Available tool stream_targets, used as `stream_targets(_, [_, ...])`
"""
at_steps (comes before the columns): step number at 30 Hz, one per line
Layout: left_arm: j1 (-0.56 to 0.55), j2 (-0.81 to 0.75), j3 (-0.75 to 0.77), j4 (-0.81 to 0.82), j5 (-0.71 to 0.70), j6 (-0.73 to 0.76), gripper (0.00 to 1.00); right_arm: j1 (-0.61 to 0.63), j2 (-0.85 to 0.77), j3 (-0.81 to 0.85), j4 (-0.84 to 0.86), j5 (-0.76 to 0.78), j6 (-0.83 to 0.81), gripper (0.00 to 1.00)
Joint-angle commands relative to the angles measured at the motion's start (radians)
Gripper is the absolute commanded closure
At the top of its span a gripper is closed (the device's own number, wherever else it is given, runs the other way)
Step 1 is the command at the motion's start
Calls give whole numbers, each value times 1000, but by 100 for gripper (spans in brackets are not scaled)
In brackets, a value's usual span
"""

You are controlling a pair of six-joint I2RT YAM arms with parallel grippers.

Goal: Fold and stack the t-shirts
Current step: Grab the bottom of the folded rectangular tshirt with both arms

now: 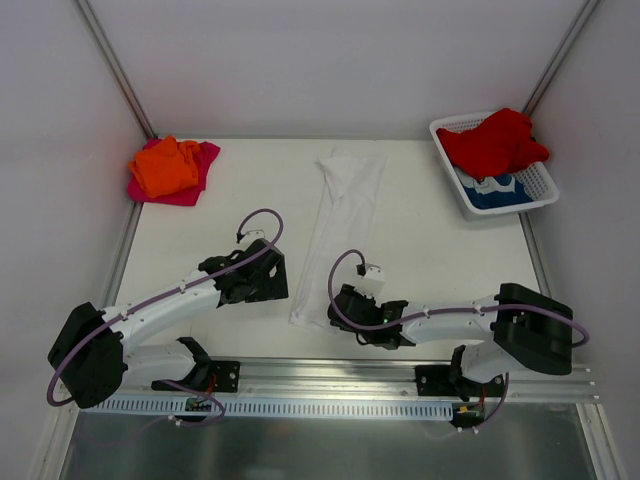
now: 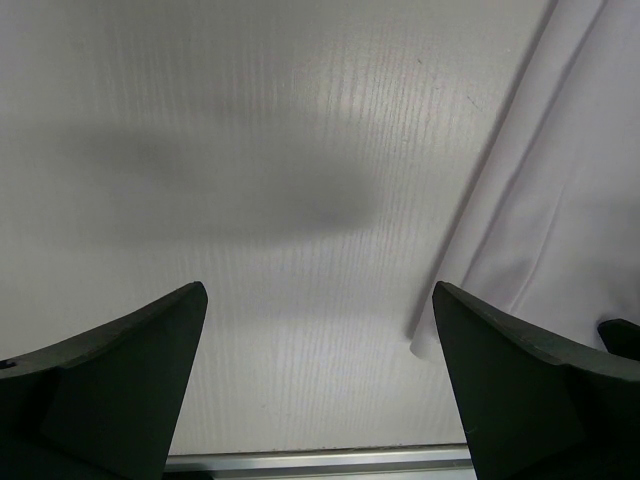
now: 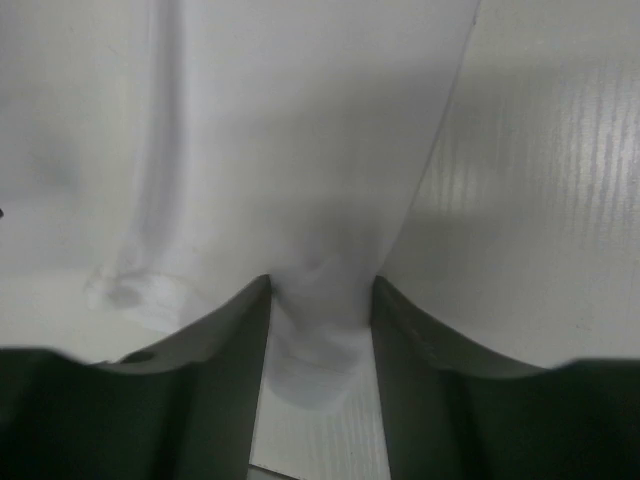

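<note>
Right gripper (image 3: 320,335): two dark fingers (image 3: 215,350) drawn in on a bunched near-end fold of the plain white cloth t-shirt (image 3: 300,130), with cloth filling the narrow gap between them. In the top view this right gripper (image 1: 337,308) sits low at the near middle of the table, against the near right corner of the garment. Left gripper (image 2: 320,370): fingers (image 2: 130,370) spread wide and holding nothing, hanging over the bare white ribbed table surface (image 2: 250,150), with the edge of the white garment (image 2: 560,200) just beside its right finger. In the top view the left gripper (image 1: 262,280) is left of the garment's near end. The plain white cloth t-shirt (image 1: 345,210) is folded into a long narrow strip, lying flat from the far middle of the white table (image 1: 440,250) toward the near middle and slanting slightly leftward as it comes near. Far left corner: crumpled orange t-shirt (image 1: 165,165) resting on a magenta-pink t-shirt (image 1: 203,172), well apart from both arms. Far right corner: white plastic mesh basket (image 1: 545,185), set at an angle, with a heaped red t-shirt (image 1: 495,140) spilling over its far rim and a blue-and-white t-shirt (image 1: 497,190) in the near part of the basket, partly under the red one.
</note>
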Motion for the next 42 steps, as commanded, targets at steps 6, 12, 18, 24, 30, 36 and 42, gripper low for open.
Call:
stream_targets(6, [5, -1, -13, 10, 30, -23, 2, 16, -66, -12, -47, 27, 22, 94])
stream_targets(12, [3, 53, -24, 83, 112, -30, 2, 20, -135, -28, -105, 67, 19, 100])
stream_targets(18, [-79, 205, 37, 151, 166, -62, 1, 20, -123, -15, -115, 56, 11, 100])
stream_targets(24, [-179, 306, 126, 160, 131, -86, 1, 18, -108, -9, -115, 44, 3, 100])
stream_targets(30, [-175, 214, 139, 154, 87, -77, 1, 18, -108, -14, -115, 46, -1, 100])
stream_targets(36, [-171, 141, 108, 138, 77, -96, 1, 18, -100, -6, -115, 41, -7, 100])
stream_targets(42, [-171, 162, 105, 142, 102, -102, 2, 18, -98, -6, -115, 36, -8, 100])
